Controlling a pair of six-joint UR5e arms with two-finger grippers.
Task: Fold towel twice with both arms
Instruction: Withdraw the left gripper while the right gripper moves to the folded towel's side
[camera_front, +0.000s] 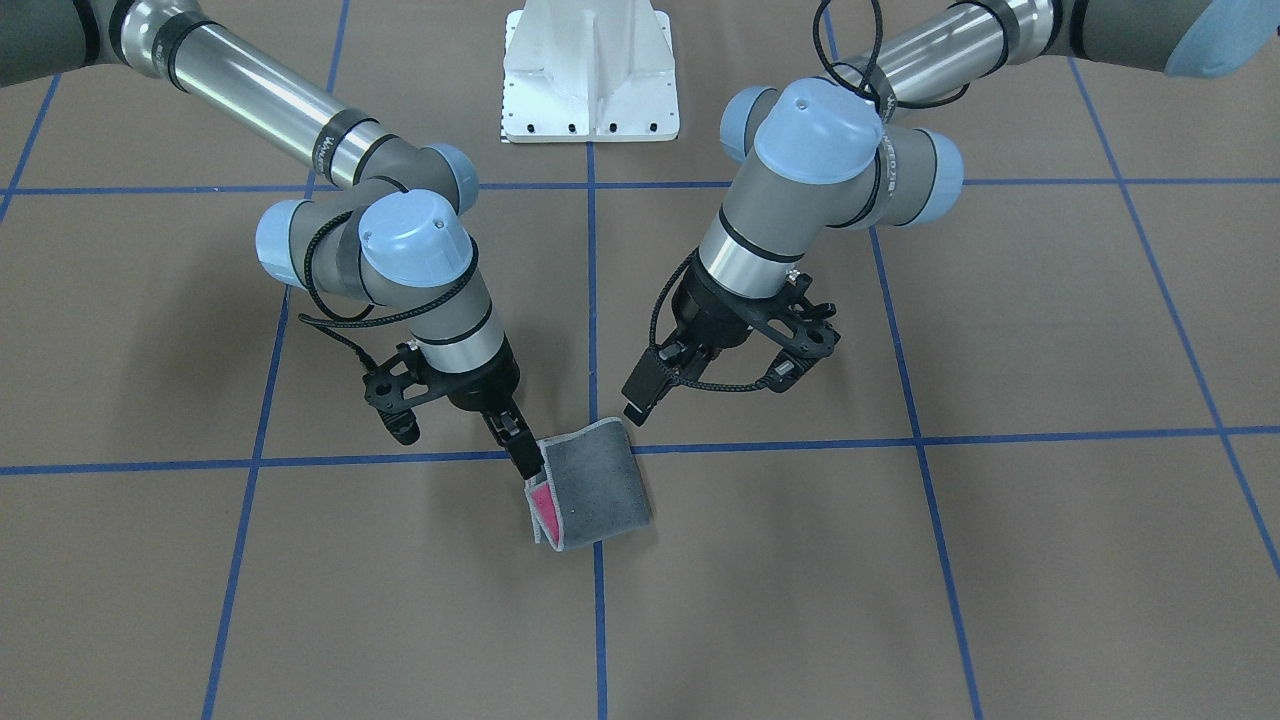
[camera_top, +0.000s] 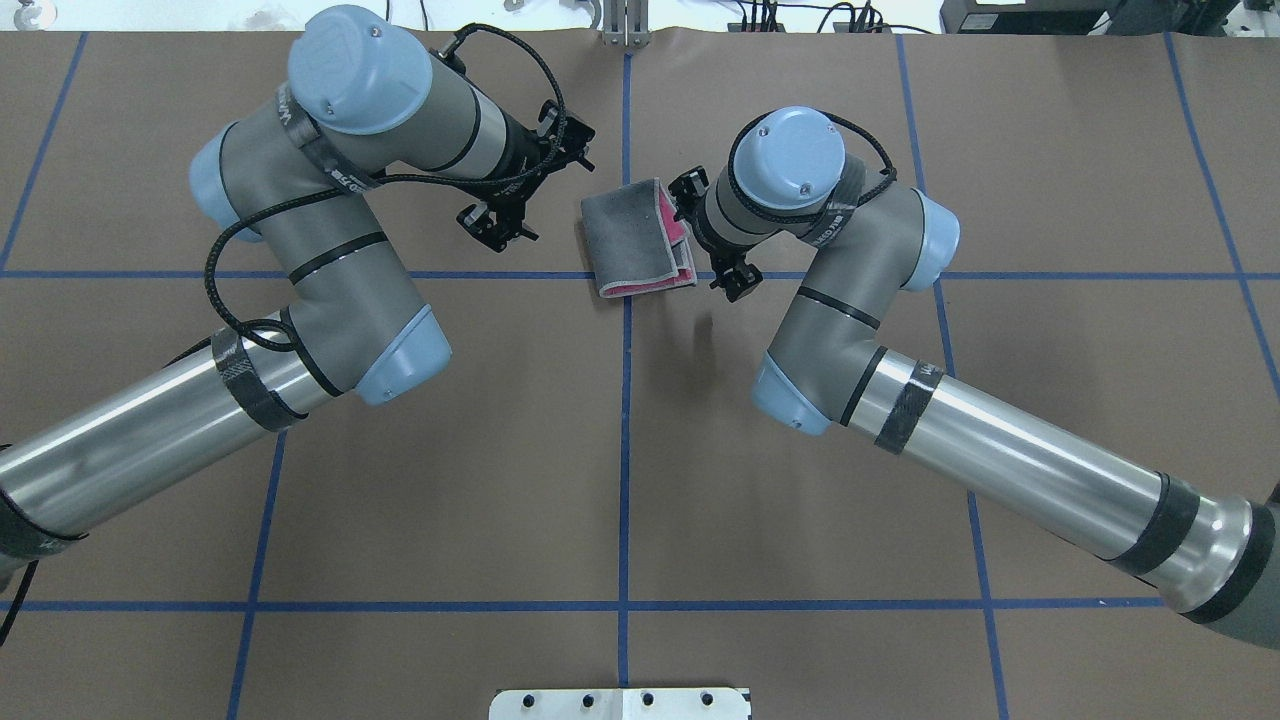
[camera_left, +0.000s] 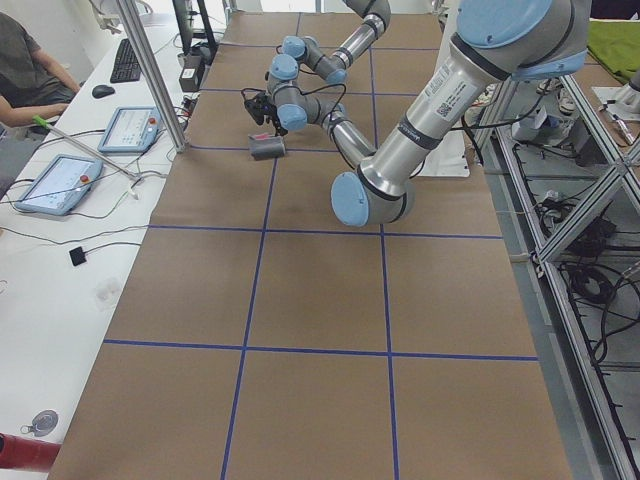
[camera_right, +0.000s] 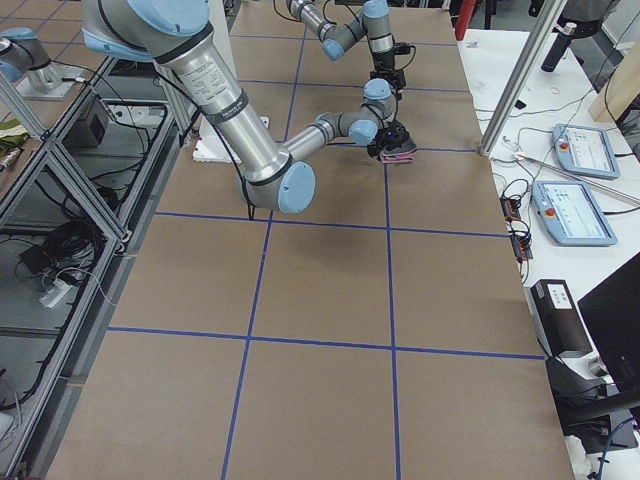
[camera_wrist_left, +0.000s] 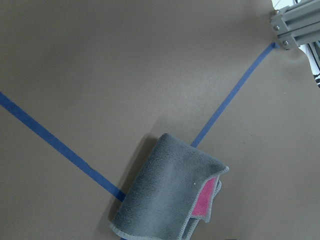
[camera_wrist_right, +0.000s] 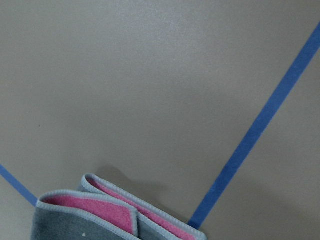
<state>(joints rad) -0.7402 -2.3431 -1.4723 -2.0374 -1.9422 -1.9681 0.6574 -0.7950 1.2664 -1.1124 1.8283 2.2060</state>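
Observation:
The towel (camera_front: 600, 480) lies folded on the brown table at a blue tape crossing, dark grey face up, with pink showing at its open edge (camera_front: 543, 505). It also shows in the overhead view (camera_top: 630, 235), the left wrist view (camera_wrist_left: 170, 195) and the right wrist view (camera_wrist_right: 100, 210). My right gripper (camera_front: 524, 458) is low at the towel's open edge, its fingers wide open. My left gripper (camera_front: 633, 405) hangs just above the towel's far corner, apart from it, holding nothing; its jaws are wide open.
The white base pedestal (camera_front: 590, 70) stands at the robot's side of the table. Blue tape lines (camera_front: 592, 300) grid the brown surface. An aluminium post (camera_wrist_left: 295, 25) stands at the table's far edge. Tablets (camera_left: 50, 185) lie on the operators' bench.

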